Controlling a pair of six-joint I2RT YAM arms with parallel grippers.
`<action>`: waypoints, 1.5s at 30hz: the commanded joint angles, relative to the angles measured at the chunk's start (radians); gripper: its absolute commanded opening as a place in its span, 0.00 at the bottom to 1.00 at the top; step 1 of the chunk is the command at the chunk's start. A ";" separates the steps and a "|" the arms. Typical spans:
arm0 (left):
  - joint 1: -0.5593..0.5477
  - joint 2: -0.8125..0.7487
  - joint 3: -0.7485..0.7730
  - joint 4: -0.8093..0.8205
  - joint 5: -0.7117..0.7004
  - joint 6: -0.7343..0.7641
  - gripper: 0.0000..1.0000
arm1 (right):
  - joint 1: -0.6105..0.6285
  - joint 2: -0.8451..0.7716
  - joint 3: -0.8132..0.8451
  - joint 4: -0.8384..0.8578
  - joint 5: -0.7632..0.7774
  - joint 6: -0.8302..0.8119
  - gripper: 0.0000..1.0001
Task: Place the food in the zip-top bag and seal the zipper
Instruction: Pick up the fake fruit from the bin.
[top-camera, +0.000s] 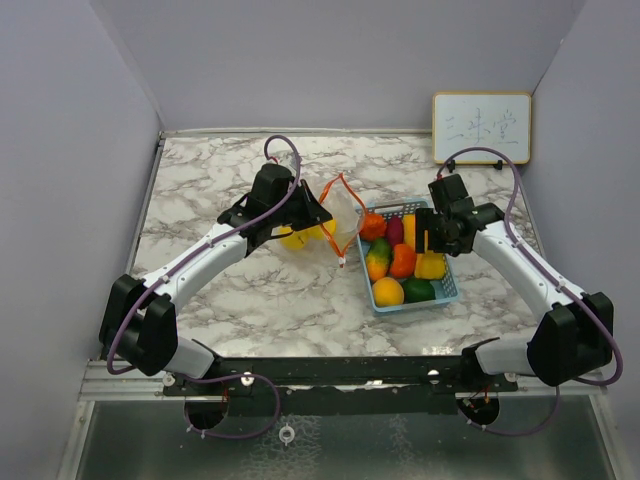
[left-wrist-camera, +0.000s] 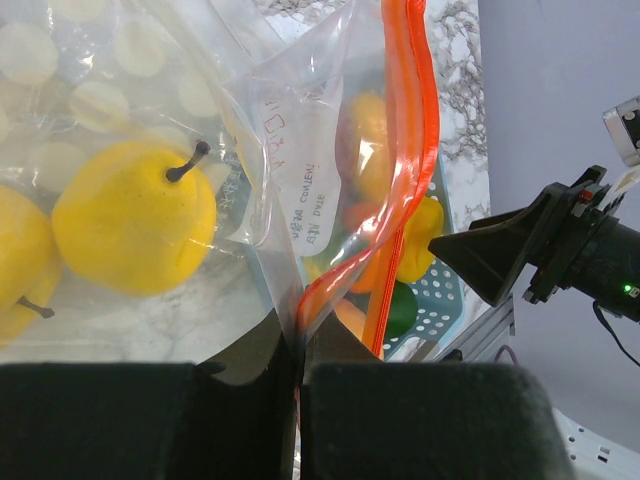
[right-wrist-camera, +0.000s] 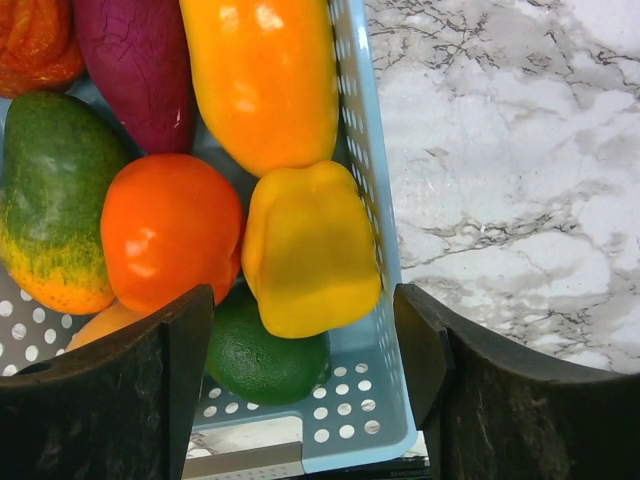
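Observation:
My left gripper (top-camera: 316, 214) (left-wrist-camera: 298, 352) is shut on the edge of the clear zip-top bag (top-camera: 340, 212) (left-wrist-camera: 290, 170) and holds it up beside the basket. The bag's orange zipper (left-wrist-camera: 408, 150) runs upward from the jaws. Yellow fruit (top-camera: 296, 238) (left-wrist-camera: 135, 215) lies inside the bag. The other food fills the blue basket (top-camera: 450, 291) (right-wrist-camera: 385, 290): yellow pepper (right-wrist-camera: 310, 250), orange-red tomato (right-wrist-camera: 170, 230), orange pepper (right-wrist-camera: 262, 80), dark green fruit (right-wrist-camera: 265, 358), green-orange piece (right-wrist-camera: 55, 200) and a purple piece (right-wrist-camera: 135, 70). My right gripper (top-camera: 428, 240) (right-wrist-camera: 303, 325) hangs open over the yellow pepper and the basket's right wall, holding nothing.
A small whiteboard (top-camera: 481, 127) leans on the back wall at the right. Grey walls close in the marble table (top-camera: 250, 300) on three sides. The right arm's end (left-wrist-camera: 560, 250) shows beyond the bag in the left wrist view.

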 joint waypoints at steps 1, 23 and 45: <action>0.006 -0.022 -0.007 0.024 0.017 0.002 0.00 | 0.002 -0.003 0.023 0.010 -0.038 -0.026 0.72; 0.006 -0.012 -0.008 0.028 0.026 0.006 0.00 | 0.037 0.090 0.027 0.150 -0.298 -0.014 0.70; 0.005 -0.008 -0.014 0.024 0.025 0.008 0.00 | 0.087 0.211 -0.002 0.149 -0.249 0.012 0.60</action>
